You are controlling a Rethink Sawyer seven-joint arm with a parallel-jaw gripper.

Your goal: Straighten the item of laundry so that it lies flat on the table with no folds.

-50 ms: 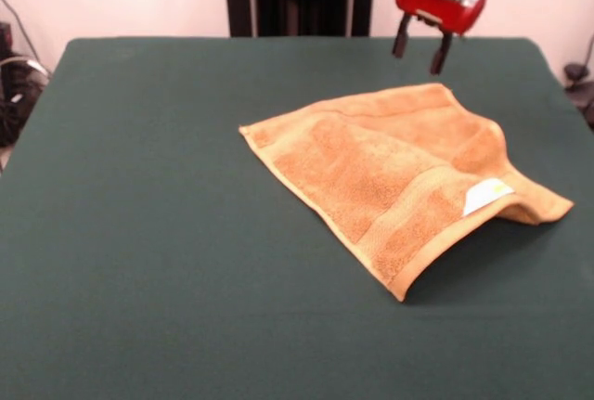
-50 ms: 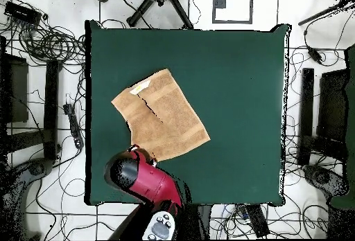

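The table [image 1: 139, 233], topped in dark green cloth, filled most of the front view. In the front view the towel [image 1: 390, 173] lay on its right half, about 3 o'clock from the table's middle; in the overhead view it sat left of centre, toward 9 o'clock. It was orange-tan terry with woven border bands, and it was not flat: 1 part was doubled over the rest, the fold showing overhead as a ragged line across the cloth. In the front view its right corner stood a little off the cloth with a dark shadow under the near edge.

The arm [image 2: 142, 179], red and black, reached in over the table's edge in the overhead view, at the towel's 6 o'clock corner.

The gripper [image 1: 420, 47] hung in the air with its 2 dark fingers [image 1: 401, 38] spread apart and nothing between them. In the front view the towel lay at about 6 o'clock from it, its far edge just below the fingertips and not touching them.

A small white-and-yellow tag [image 1: 485, 196] sat on the folded edge, near the raised corner.
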